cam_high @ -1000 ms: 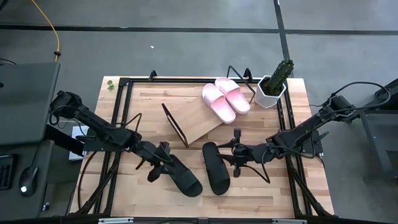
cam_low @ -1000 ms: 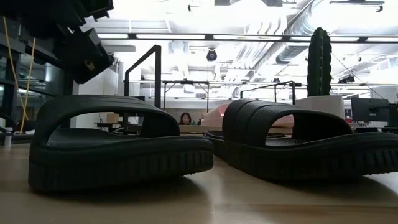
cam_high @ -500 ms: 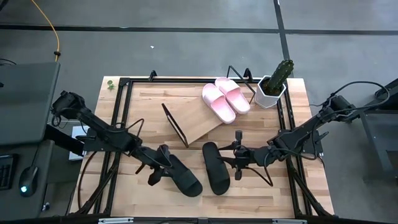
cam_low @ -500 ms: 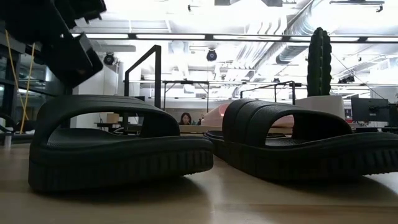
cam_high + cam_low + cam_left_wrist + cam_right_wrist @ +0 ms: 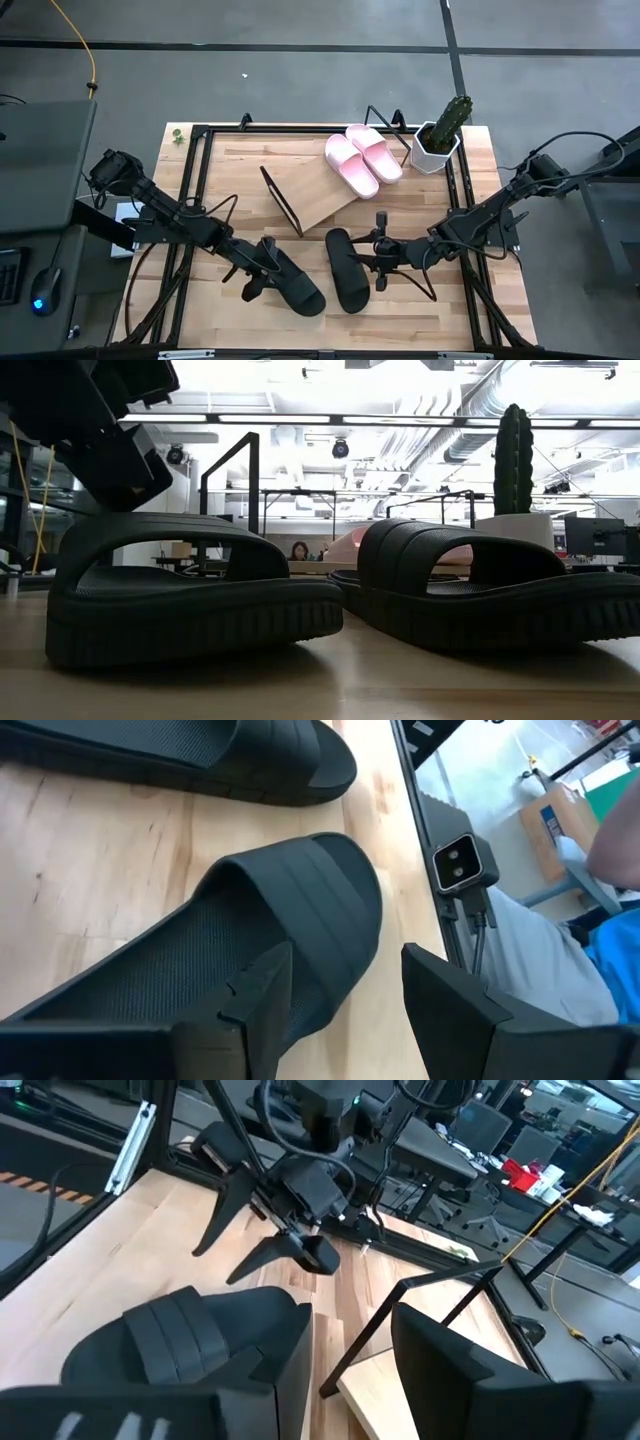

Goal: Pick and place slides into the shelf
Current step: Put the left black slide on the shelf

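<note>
Change since a second ago: left gripper (image 5: 262,270) has shifted slightly toward the near table edge along its black slide; right gripper (image 5: 381,250) and all four slides unmoved.
Table (image 5: 240,170): one wooden top; black rails along both sides.
Arms: two; left reaches in from the left side, right from the right side.
Shelf (image 5: 310,190): one slanted board at table centre; the far end carries both pink slides (image 5: 362,158), side by side.
Black slides: two, flat on the table nearer than the shelf; left one (image 5: 298,286) and right one (image 5: 347,270), close but apart.
Cactus pot (image 5: 437,145): one, far right corner.
Left gripper state: fingers (image 5: 262,995) spread, above the left slide's heel end; nothing grasped.
Right gripper state: fingers (image 5: 290,1350) parted, just beside the right slide; nothing grasped.
Obscured: low view crops the right black slide at the frame edge; the gripper above the left one is only partly seen.
</note>
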